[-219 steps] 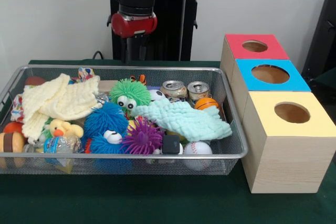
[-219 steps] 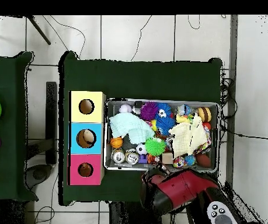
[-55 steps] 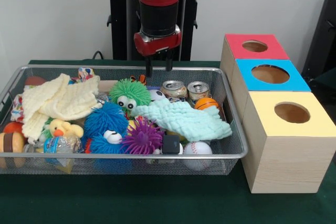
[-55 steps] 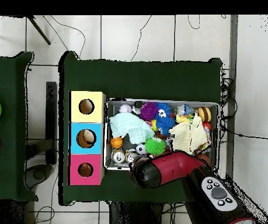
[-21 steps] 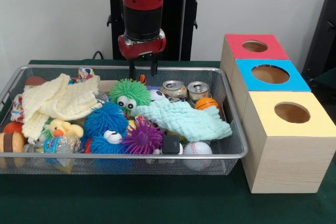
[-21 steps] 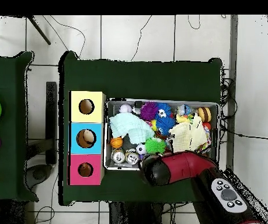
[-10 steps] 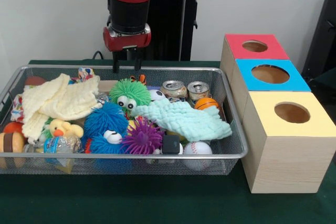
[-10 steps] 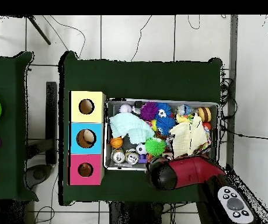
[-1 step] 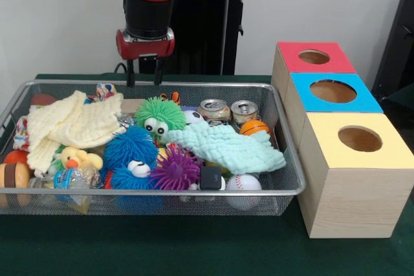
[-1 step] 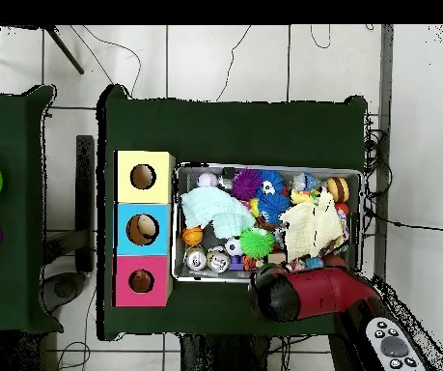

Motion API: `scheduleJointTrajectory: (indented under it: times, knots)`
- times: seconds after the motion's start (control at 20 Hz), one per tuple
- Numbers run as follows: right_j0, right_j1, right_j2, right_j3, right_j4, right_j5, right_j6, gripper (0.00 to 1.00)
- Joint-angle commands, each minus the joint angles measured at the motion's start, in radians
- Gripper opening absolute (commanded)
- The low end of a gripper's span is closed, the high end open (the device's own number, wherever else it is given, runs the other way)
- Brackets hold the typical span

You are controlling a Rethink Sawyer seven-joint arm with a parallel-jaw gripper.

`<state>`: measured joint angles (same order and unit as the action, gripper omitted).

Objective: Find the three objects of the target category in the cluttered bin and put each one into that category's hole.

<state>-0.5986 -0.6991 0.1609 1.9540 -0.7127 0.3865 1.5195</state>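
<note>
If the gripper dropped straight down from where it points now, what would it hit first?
Probably the far rim of the wire bin, or the cream cloth just inside it. The open gripper hangs over that edge; depth is unclear from either view.

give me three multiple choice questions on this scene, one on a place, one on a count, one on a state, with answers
1. Where does the mint cloth lie?
A. in the wire bin
B. on the yellow box
C. on the table beside the bin

2. How many cans stand in the bin?
A. one
B. two
C. four

3. How is the gripper?
A. shut on a ball
B. pressed into the cloth
C. open, holding nothing

Answers:
1. A: the cloth is draped over toys inside the bin.
2. B: two cans stand side by side at the far wall.
3. C: its fingers hang apart above the bin's far rim, with nothing between them.
</note>
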Motion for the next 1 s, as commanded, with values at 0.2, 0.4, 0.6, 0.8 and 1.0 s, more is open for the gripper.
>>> scheduleJointTrajectory:
  times: [0.2,0.4,0.6,0.8,1.0]
  knots:
    - [0.057,0.049,-0.074,-0.06,-0.026,-0.111,0.178,1.0]
    - [0.087,0.06,-0.109,-0.056,-0.012,-0.14,0.194,1.0]
    - [0.122,0.073,-0.147,-0.048,0.005,-0.166,0.213,1.0]
    - [0.159,0.096,-0.185,-0.048,0.022,-0.204,0.234,1.0]
    - [0.194,0.117,-0.222,-0.047,0.04,-0.24,0.245,1.0]
